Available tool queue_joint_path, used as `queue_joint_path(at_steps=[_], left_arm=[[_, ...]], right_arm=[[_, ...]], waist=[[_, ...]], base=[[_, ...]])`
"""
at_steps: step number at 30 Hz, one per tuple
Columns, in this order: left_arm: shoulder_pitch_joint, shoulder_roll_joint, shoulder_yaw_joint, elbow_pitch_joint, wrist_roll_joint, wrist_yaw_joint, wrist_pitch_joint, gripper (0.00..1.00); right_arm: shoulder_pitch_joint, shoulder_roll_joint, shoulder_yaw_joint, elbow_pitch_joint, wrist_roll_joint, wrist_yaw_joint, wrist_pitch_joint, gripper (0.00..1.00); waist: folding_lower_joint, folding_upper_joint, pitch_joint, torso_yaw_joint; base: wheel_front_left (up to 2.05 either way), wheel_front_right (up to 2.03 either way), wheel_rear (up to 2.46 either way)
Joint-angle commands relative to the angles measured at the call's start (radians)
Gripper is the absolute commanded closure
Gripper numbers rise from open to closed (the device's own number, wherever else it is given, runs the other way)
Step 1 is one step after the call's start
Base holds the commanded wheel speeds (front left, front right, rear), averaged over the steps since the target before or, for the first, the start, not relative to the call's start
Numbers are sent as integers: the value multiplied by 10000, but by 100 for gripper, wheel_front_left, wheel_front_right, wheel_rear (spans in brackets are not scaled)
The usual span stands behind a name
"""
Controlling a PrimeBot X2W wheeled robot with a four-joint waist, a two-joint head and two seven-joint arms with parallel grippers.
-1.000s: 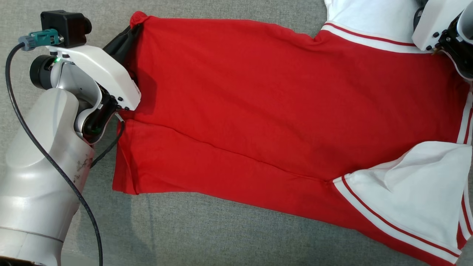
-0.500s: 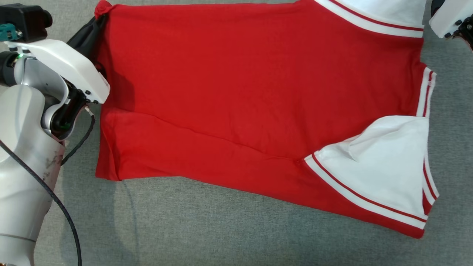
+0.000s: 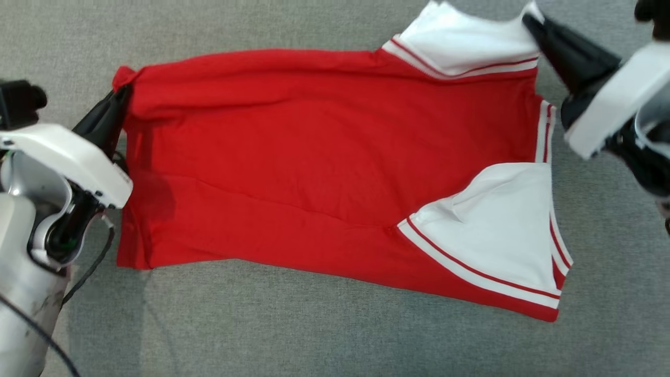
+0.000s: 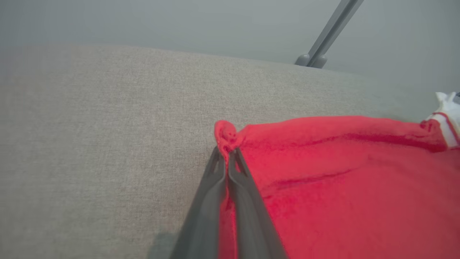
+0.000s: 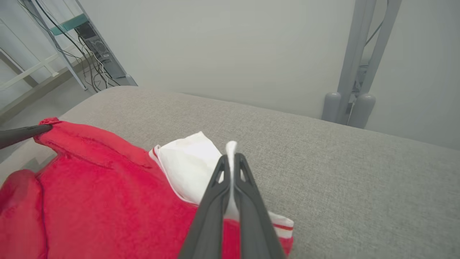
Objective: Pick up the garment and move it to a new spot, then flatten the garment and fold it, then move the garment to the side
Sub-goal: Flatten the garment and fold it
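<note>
Your left end effector is closed on a hem corner of the red garment, your right end effector on its white sleeve tip. The garment lies spread across grey upholstery; a grey post stands beyond.

1. Head view: high up, facing steeply down. The whole red fabric garment with white striped sleeves sits mid-frame on the grey woven fabric surface.
2. Left wrist view: low and close, looking along the left gripper at the garment's red corner. A pale grey wall runs across the top.
3. Right wrist view: low and close, looking along the right gripper at a white sleeve. It shares the garment's far edge with the other views, and the left gripper's tip shows at frame left.
</note>
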Motion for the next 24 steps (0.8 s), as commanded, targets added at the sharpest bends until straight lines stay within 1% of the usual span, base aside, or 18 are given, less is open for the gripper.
queue_joint_path(at_steps=[1, 5, 7, 9, 12, 14, 15, 18, 20, 21, 22, 23, 24], left_arm=[[367, 196, 167, -429, -145, 176, 38, 100], [1550, 600, 607, -1857, -557, 708, 256, 100], [2126, 660, 786, -2523, -774, 921, 306, 100], [2682, 807, 943, -2988, -866, 1178, 332, 100], [3435, 881, 1015, -3476, -975, 1470, 402, 100], [3758, 838, 1058, -3611, -1099, 1552, 378, 100], [3758, 838, 1058, -3611, -1099, 1552, 378, 100], [4107, 781, 1044, -3524, -1137, 1640, 323, 100], [4263, 777, 1001, -3422, -1097, 1669, 291, 100], [4287, 728, 1005, -3376, -1051, 1699, 191, 82], [4280, 622, 1056, -3356, -1047, 1681, 24, 0], [4301, 530, 1118, -3319, -1055, 1703, -169, 0], [4356, 488, 1165, -3281, -991, 1728, -355, 0]], right_arm=[[512, -184, -224, -504, 54, -1, 84, 100], [2220, -404, -1145, -2124, -98, 1, 520, 100], [3117, -348, -1688, -2925, -271, 1, 749, 100], [4096, -161, -2305, -3571, -473, 1, 1035, 100], [5599, 379, -3317, -4420, -877, 1, 1471, 100], [6498, 862, -3924, -4870, -1184, 1, 1801, 100], [6498, 862, -3924, -4870, -1184, 1, 1801, 100], [7653, 1726, -4536, -5427, -1558, 1, 2309, 100], [8189, 2175, -4835, -5649, -1918, 1, 2574, 100], [8409, 2430, -4911, -5734, -2021, 1, 2669, 70], [8516, 2653, -5026, -5825, -2183, 1, 2666, 22], [8593, 2856, -5127, -5882, -2337, 1, 2595, 0], [8694, 3048, -5222, -5905, -2487, 1, 2526, 0]], waist=[[0, 0, -183, -160], [0, 0, -373, -300], [0, 0, -433, -359], [0, 0, -479, -408], [0, 0, -520, -451], [0, 0, -521, -481], [0, 0, -521, -481], [0, 0, -544, -517], [0, 0, -561, -564], [0, 0, -562, -581], [0, 0, -563, -604], [0, 0, -572, -638], [0, 0, -585, -667]], base=[[0, 0, 0], [0, 0, 0], [0, 0, 0], [0, 0, 0], [0, 0, 0], [0, 0, 0], [0, 0, 0], [0, 0, 0], [0, 0, 0], [0, 0, 0], [0, 0, 0], [0, 0, 0], [0, 0, 0]])
